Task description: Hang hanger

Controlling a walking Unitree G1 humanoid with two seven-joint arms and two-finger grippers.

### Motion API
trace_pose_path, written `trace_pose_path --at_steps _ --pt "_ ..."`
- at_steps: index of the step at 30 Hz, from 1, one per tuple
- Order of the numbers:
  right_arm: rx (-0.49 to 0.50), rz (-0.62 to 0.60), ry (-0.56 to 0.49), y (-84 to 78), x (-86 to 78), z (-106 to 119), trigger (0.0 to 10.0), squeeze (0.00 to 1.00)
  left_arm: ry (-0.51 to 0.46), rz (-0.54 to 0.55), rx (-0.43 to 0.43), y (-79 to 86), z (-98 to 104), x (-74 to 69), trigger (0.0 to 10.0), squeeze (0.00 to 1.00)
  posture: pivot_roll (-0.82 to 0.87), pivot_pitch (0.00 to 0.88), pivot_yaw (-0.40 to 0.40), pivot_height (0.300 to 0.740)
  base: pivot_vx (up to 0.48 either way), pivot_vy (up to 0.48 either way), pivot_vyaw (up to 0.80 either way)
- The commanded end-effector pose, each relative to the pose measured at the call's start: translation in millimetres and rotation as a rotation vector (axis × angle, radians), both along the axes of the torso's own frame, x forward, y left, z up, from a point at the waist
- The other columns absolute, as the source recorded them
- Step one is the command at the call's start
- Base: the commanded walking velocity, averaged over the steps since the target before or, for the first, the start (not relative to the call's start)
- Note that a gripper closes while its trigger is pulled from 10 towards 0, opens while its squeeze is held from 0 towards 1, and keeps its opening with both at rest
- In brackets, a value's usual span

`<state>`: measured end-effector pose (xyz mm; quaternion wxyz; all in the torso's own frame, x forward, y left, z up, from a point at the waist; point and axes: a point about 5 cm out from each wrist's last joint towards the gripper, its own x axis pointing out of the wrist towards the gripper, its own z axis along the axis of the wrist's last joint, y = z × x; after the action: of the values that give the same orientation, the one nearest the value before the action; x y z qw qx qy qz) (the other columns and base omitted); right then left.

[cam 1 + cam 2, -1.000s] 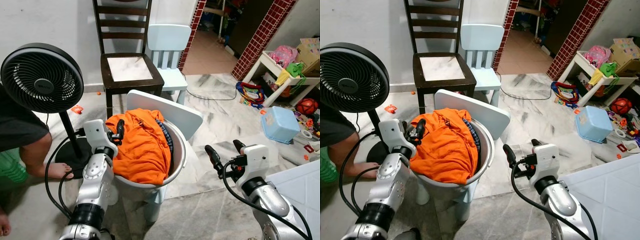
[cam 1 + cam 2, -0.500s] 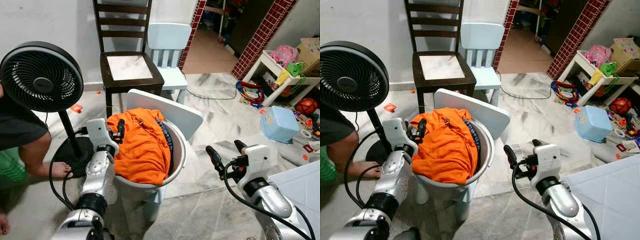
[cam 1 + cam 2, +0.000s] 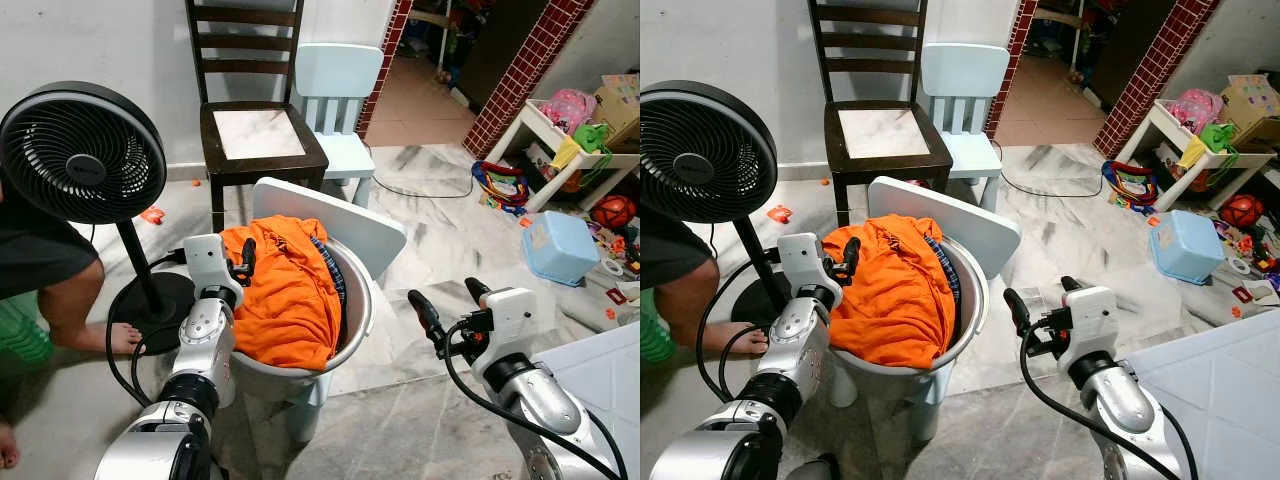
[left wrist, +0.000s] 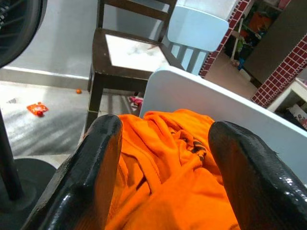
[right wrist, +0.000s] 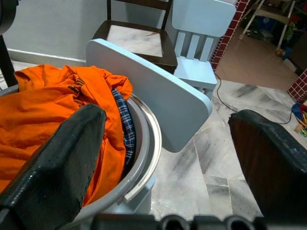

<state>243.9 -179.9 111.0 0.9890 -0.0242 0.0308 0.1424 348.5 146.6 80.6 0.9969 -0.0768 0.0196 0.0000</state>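
Orange cloth [image 3: 285, 290], soft and crumpled, is spilling over a grey plastic basin [image 3: 355, 300] set on a pale chair [image 3: 335, 225]; no hanger is showing, so it is probably buried in the folds. A hanger would be light, stiff and likely to snag; its hook looks like the best hold. The left gripper [image 3: 243, 267] is hovering at the cloth's edge, fingers spread, empty. The right gripper [image 3: 447, 305] is waiting beside the basin, wide open, empty.

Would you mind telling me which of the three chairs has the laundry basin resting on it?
The small pale blue chair nearest the robot carries the grey basin of orange cloth. The dark wooden chair and the other pale blue chair stand bare by the wall.
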Motion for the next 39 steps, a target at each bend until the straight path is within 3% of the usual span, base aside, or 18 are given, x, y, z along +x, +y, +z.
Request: trace_pose_path --at_steps 1,9,18,24,28,30,31,32,34,35,39 --pt "-0.016 -0.02 -0.009 -4.3 -0.1 3.2 10.0 0.0 -0.019 -0.016 0.02 -4.1 5.3 3.7 10.0 0.0 -0.13 0.132 -0.163 0.74 0.0 0.0 0.0" --pt "-0.006 -0.02 -0.01 -1.1 1.4 1.5 10.0 0.0 -0.092 0.034 0.018 5.6 20.0 7.7 10.0 0.0 -0.11 0.129 -0.162 0.74 0.0 0.0 0.0" --pt "0.01 -0.013 -0.015 5.7 6.4 -0.2 10.0 0.0 -0.156 0.145 0.024 34.9 36.9 10.3 10.0 0.0 -0.09 0.127 -0.148 0.74 0.0 0.0 0.0" --pt "0.018 -0.027 -0.015 6.2 3.1 -1.8 10.0 0.0 -0.141 0.154 -0.006 35.6 32.9 5.1 10.0 0.0 -0.09 0.123 -0.131 0.74 0.0 0.0 0.0" --pt "0.019 -0.044 -0.018 7.0 4.2 1.9 10.0 0.0 -0.151 0.111 0.003 33.9 24.6 -17.8 10.0 0.0 -0.07 0.116 -0.12 0.74 0.0 0.0 0.0" --pt "0.034 -0.052 -0.005 9.1 5.9 2.5 10.0 0.0 -0.15 0.097 0.017 37.0 21.6 -37.5 10.0 0.0 -0.06 0.113 -0.119 0.74 0.0 0.0 0.0" --pt "0.046 -0.046 0.007 12.8 7.4 2.1 10.0 0.0 -0.142 0.083 0.031 39.4 19.4 -57.8 10.0 0.0 -0.03 0.109 -0.119 0.74 0.0 0.0 0.0" --pt "0.046 -0.046 0.007 12.8 7.4 2.1 10.0 0.0 -0.142 0.083 0.031 39.4 19.4 -57.8 10.0 0.0 -0.03 0.109 -0.119 0.74 0.0 0.0 0.0" --pt "0.056 -0.036 0.017 15.8 8.4 0.8 10.0 0.0 -0.133 0.076 0.04 40.3 19.0 -71.4 10.0 0.0 -0.01 0.104 -0.121 0.74 0.0 0.0 0.0" --pt "0.069 -0.025 0.033 20.1 10.3 -1.6 10.0 0.0 -0.127 0.067 0.052 38.9 19.0 -86.3 10.0 0.0 0.02 0.09 -0.121 0.74 0.0 0.0 0.0" --pt "0.077 0.028 0.035 31.3 16.1 -3.2 10.0 0.0 -0.085 0.021 0.113 30.6 15.7 -118.3 10.0 0.0 0.04 0.055 -0.11 0.74 0.0 0.0 0.0"
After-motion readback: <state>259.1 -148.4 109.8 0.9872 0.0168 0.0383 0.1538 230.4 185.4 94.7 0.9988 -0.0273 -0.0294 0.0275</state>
